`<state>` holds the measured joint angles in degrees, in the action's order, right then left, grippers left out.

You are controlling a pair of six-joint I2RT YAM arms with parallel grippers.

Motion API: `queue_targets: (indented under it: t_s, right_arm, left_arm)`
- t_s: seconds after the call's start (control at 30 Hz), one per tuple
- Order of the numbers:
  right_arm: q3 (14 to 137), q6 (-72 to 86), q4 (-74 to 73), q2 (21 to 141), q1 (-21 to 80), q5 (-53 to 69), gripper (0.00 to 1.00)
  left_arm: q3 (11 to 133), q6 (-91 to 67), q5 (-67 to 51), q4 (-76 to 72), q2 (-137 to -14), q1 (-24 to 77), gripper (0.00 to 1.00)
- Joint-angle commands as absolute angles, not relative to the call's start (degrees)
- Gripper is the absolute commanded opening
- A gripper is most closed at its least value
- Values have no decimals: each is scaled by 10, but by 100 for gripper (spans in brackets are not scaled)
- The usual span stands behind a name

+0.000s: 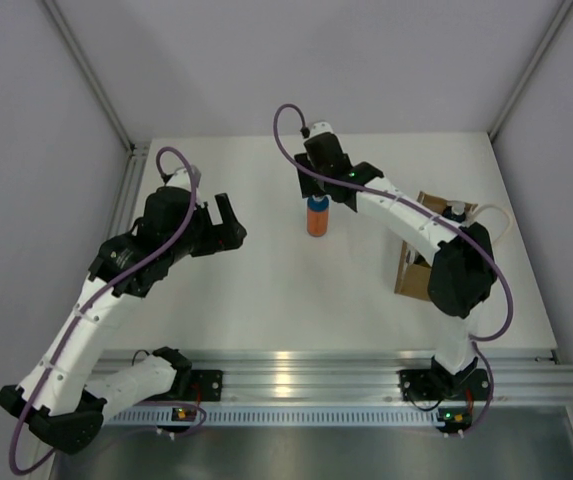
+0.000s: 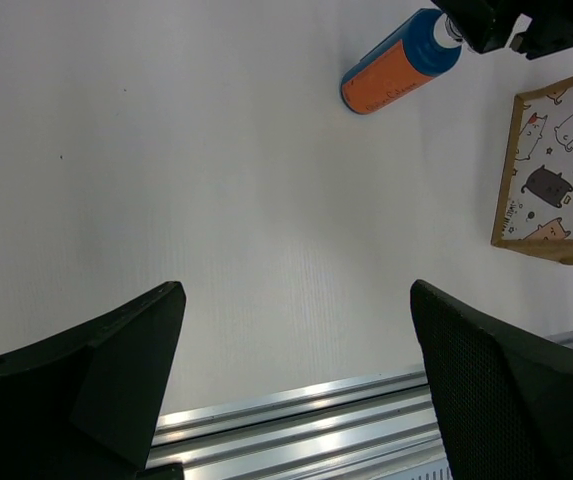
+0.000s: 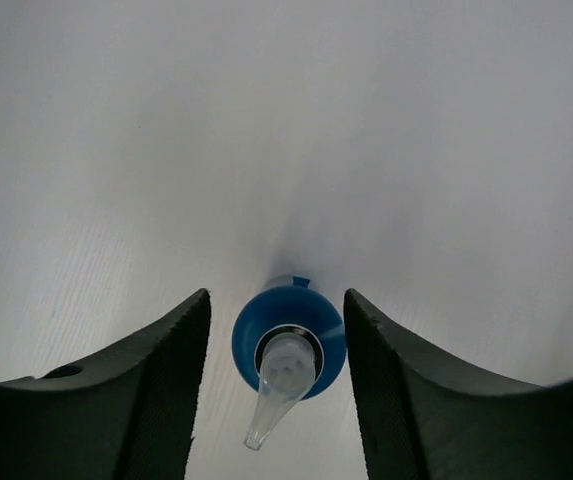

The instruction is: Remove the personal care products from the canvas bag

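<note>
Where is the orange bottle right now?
Top view: the orange bottle stands upright on the table, directly under the open right gripper, left of the canvas bag.

The right arm (image 1: 461,268) covers most of the canvas bag (image 1: 411,272), so its contents cannot all be told. In the left wrist view the bag runs off the right edge. Left of the bag, the orange bottle (image 1: 317,222) has its nozzle hidden under that arm's wrist.

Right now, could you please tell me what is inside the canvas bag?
In the canvas bag, pale cat-print lining shows. From above, the right arm covers most of its opening, but a dark bottle with a pale cap can be seen inside.
</note>
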<state>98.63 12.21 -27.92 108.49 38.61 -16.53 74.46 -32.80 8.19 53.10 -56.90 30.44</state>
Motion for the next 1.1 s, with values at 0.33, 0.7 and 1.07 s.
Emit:
queue_targets:
  t_s: [0.33,0.7,1.07]
  right_arm:
    - [990,196,-415,912,299,-216,49]
    - [870,190,-583,753,46,-210,40]
    - [832,267,-561,776,-29,-184,42]
  left_arm:
    - [743,-302,76,511,-580,305,99]
    - [742,-294,60,510,-609,305,99]
    - [737,-281,36,510,-622,306,99]
